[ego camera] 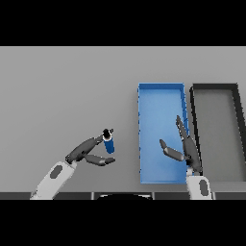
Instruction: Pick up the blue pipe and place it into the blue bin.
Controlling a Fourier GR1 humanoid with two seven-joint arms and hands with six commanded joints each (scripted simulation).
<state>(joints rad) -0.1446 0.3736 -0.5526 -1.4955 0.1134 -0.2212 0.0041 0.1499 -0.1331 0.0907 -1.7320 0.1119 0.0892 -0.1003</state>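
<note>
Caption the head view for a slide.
Left hand is open beside the blue pipe left of the blue bin; right hand hovers open over it.

Black bin and grey surface

A black bin (216,132) with a grey floor lies lengthwise on the plain grey surface (67,96), just right of the right-hand fingers and well apart from the left-hand fingers across the surface.

I count one blue pipe (109,142), one blue bin (160,96), one black bin (215,88), and my two hands, left (84,153) and right (188,149), over one grey table (67,86).
</note>
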